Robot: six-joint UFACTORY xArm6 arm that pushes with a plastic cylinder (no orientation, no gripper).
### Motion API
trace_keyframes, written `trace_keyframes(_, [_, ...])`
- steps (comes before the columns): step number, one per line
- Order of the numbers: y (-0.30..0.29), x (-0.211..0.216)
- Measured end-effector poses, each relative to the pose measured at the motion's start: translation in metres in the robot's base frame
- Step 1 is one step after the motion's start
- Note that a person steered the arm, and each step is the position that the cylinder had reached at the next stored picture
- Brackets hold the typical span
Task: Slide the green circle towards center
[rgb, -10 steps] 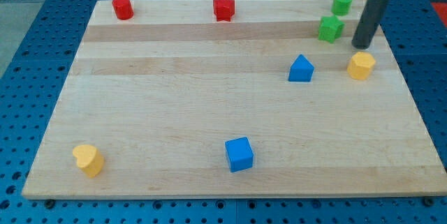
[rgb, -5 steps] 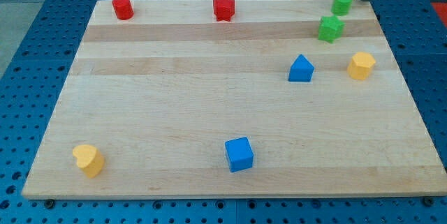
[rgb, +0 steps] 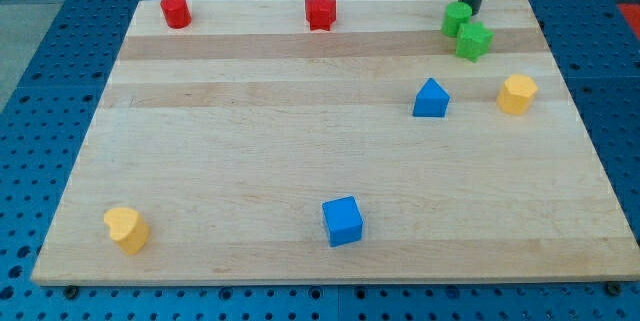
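My tip (rgb: 471, 11), a bare rod with no claw, touches the green circle (rgb: 457, 18), which sits far from the board's centre beside the green star (rgb: 474, 40)

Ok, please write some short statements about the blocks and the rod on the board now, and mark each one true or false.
1. My tip is right at the green circle, on its upper right side. True.
2. The green circle stands far apart from the green star. False: the two are right next to each other, and seem to touch.
3. Two red blocks, a red cylinder and a red star, sit near the view's top edge. True.
4. The blue cube lies at the view's top right. False: it is near the bottom, about the middle.
5. Both yellow blocks sit side by side. False: one yellow block is at the right, the other yellow block at the bottom left.
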State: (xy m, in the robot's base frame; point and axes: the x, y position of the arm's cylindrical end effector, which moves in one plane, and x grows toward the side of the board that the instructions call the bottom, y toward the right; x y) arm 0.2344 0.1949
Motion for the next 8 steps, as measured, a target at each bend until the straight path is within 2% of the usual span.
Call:
trace_keyframes(2, [-0.029,0.025])
trace_keyframes(5, [-0.072,0.091])
trace_keyframes(6, [-0.070,0.109])
trace_keyframes(8, [-0.032,0.105])
